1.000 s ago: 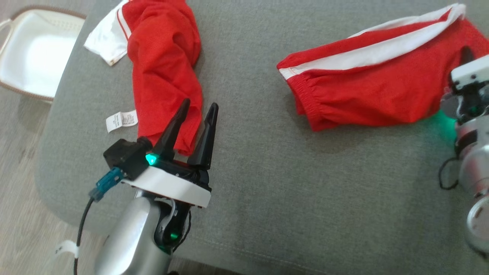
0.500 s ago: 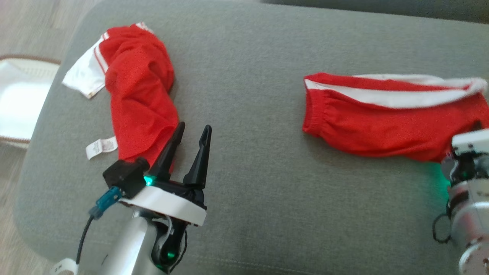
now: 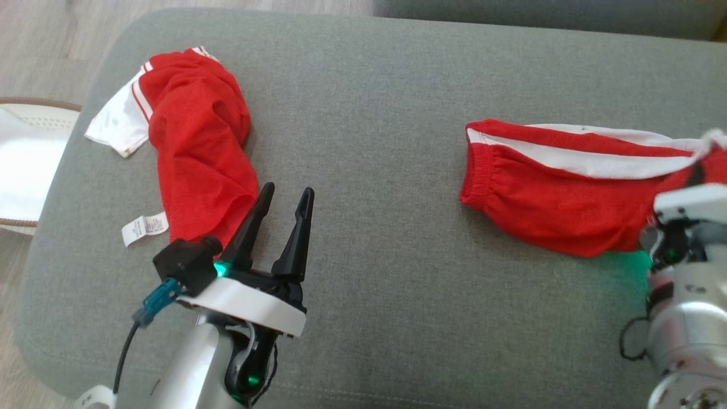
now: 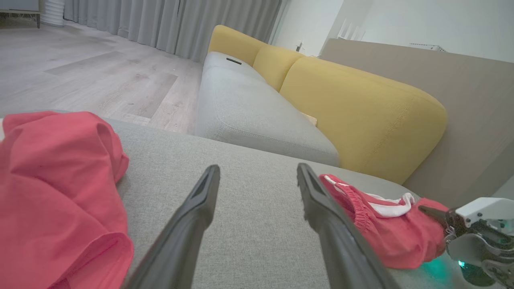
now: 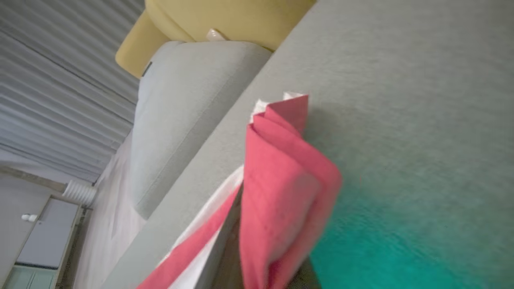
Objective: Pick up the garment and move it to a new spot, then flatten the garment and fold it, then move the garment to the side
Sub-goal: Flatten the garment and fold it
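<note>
Red shorts (image 3: 562,210) with a white side stripe lie stretched across the right half of the grey cushion (image 3: 375,142). My right gripper (image 3: 692,180) is at their right end, shut on a fold of the red cloth (image 5: 281,188). The left wrist view shows the shorts (image 4: 385,233) with the right gripper (image 4: 435,212) at their end. A second, crumpled red and white garment (image 3: 196,147) lies at the left. Just right of its lower end, my left gripper (image 3: 284,196) hovers open and holds nothing; its fingers (image 4: 209,192) point across bare cushion.
A white basket (image 3: 23,165) with a brown rim stands on the wooden floor beyond the cushion's left edge. A white care label (image 3: 145,227) sticks out from the crumpled garment. A yellow sofa (image 4: 361,104) with a grey seat stands behind the cushion.
The head camera has tilted, so the whole picture shifted. The right gripper has dragged the shorts to the right, widening the gap to the crumpled garment. The left gripper has stayed open in place.
</note>
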Tool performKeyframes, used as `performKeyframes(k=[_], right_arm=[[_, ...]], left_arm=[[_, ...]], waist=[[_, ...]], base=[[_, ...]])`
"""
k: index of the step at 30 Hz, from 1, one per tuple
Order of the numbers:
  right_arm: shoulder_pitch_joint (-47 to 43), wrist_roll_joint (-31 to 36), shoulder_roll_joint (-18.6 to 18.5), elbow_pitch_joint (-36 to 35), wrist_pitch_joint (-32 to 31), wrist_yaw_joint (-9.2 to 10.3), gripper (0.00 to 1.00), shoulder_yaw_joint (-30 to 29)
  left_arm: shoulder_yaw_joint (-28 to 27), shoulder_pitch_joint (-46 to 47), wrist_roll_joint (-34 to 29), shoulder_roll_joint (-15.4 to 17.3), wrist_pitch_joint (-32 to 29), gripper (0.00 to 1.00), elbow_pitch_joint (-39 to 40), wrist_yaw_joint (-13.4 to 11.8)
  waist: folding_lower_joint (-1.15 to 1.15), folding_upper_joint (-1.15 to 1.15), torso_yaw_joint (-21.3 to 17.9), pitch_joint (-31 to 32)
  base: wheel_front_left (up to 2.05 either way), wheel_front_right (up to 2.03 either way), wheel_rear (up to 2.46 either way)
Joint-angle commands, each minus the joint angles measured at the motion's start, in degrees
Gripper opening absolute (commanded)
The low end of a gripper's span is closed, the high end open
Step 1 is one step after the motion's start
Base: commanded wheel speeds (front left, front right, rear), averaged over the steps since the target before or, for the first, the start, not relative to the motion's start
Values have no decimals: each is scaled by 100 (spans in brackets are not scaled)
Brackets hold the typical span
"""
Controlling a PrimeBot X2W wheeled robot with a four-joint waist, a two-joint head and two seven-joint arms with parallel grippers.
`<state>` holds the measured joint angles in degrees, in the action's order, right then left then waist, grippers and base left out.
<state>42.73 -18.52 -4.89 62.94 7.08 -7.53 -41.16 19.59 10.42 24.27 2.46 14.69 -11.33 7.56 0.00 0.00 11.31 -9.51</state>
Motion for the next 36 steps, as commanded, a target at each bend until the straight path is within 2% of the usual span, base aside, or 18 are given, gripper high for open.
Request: performKeyframes(k=[1,4,11,16,24,34,35,36], right_arm=[[185,-190,101,-383,-81,4,0,423],[94,-485,163,-736,-170,4,0,863],[-703,-2156,199,-1976,-572,4,0,2705],[-1295,-2899,200,-2694,-667,4,0,3645],[-1703,-3430,201,-3193,-655,4,0,4466],[-1853,-3516,201,-2894,-702,4,0,5213],[-1859,-3477,201,-2817,-721,4,69,5313],[-1864,-3468,201,-2753,-735,4,100,5409]], left_arm=[[-220,27,-57,42,30,100,153,-8],[-244,21,-49,42,30,100,152,-8],[-258,-21,-26,42,30,100,105,-8],[-289,-101,-30,42,30,100,87,-8],[-295,-184,1,42,30,100,92,-8],[-313,-198,10,42,30,100,85,-8],[-315,-201,10,42,30,100,83,-8],[-317,-203,10,42,30,100,82,-8]], waist=[[0,0,24,46],[0,0,54,73],[0,0,229,236],[0,0,351,335],[0,0,553,368],[0,0,678,361],[0,0,680,362],[0,0,681,363]], base=[[0,0,0],[0,0,0],[0,0,0],[0,0,0],[0,0,0],[0,0,0],[0,0,0],[0,0,0]])
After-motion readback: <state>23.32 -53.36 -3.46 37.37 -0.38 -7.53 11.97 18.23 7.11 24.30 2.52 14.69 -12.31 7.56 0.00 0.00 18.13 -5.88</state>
